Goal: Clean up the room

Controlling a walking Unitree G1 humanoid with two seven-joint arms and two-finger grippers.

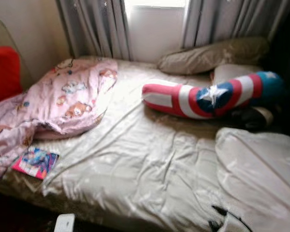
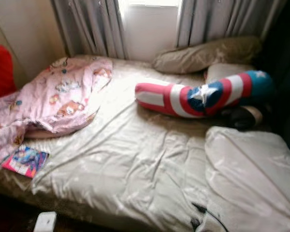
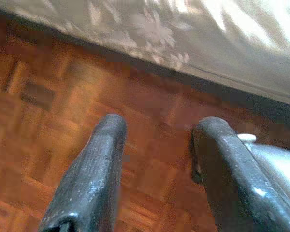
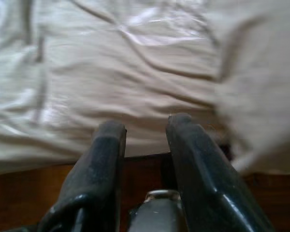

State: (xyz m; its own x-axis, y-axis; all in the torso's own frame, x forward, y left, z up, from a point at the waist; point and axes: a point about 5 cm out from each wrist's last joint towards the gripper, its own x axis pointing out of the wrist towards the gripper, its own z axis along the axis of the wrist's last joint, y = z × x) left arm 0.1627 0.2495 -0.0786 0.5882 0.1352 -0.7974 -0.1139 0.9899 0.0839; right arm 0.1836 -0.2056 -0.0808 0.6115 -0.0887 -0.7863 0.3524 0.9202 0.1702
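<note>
Bed: a bed (image 1: 150, 169) with a wrinkled cream sheet spans the head views; its near edge runs along the bottom of the picture, its far edge meets the wall under the window (image 1: 154, 24).
Open room on the sheet: the middle, from the near edge up toward the window, is bare wrinkled fabric between the pink blanket and the long cushion.
Pink blanket: a crumpled pink cartoon-print blanket (image 1: 53, 104) is heaped on the bed's left part, reaching back to the curtains (image 1: 94, 29).
Book: a colourful picture book (image 1: 35, 162) lies flat at the near left corner, just beside the blanket's lower hem, close to the edge.
Long cushion: a curved red, white and blue star-shield bolster (image 1: 208, 96) lies across the far right part.
Pillows: a beige pillow (image 1: 212, 55) sits behind the bolster against the curtains; a second pale one (image 1: 229, 72) shows at the bolster's back.
Folded cover: a pale duvet (image 1: 258, 169) is piled on the near right corner.
Red cushion: a red cushion (image 1: 4, 72) stands at the far left, beside the bed.
Floor: dark reddish parquet (image 3: 63, 145) runs under the bed's edge; a small white part of the left arm shows over it below the near edge.
Left gripper: left gripper (image 3: 157, 140) hangs over the parquet beside the bed's side, fingers spread, nothing between them.
Right gripper: right gripper (image 4: 145, 128) hangs at the bed's edge, pointing at the sheet, fingers parted with a narrow gap, empty.
</note>
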